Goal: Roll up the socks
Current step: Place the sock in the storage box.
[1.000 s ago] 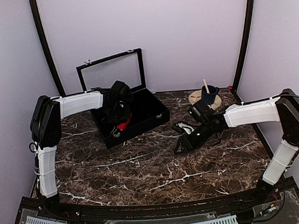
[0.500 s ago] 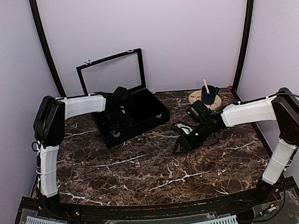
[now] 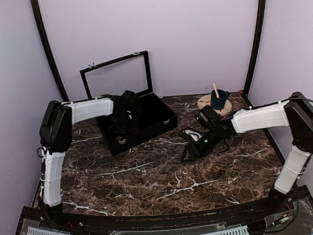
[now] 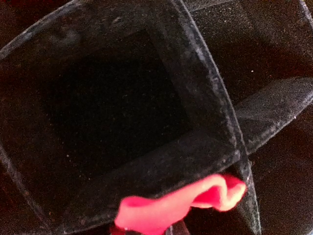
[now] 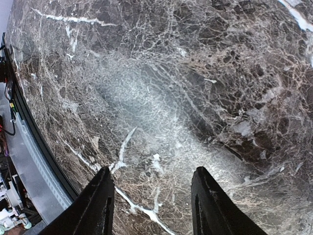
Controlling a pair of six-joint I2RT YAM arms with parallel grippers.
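Observation:
A red sock [image 4: 181, 203] shows at the bottom of the left wrist view, bunched right at my jaws and lying over a felt divider [image 4: 171, 161] of the black case [image 3: 159, 120]. My left gripper [image 3: 123, 131] is down inside the case, shut on the sock; its fingers are almost wholly hidden by the fabric. In the top view the sock is hidden behind the gripper. No other sock is in view. My right gripper [image 3: 187, 154] is open and empty, low over the bare marble [image 5: 161, 98], with both fingers [image 5: 100, 196] apart.
The case's glass lid [image 3: 116, 74] stands open at the back left. A blue mug [image 3: 218, 98] with a wooden stick stands on a round coaster [image 3: 205, 101] at the back right. Dark marble table [image 3: 150, 177] lies between the arms.
My left gripper has gone lower into the case, and the red sock seen under it in the top view is now hidden. The right gripper has hardly moved.

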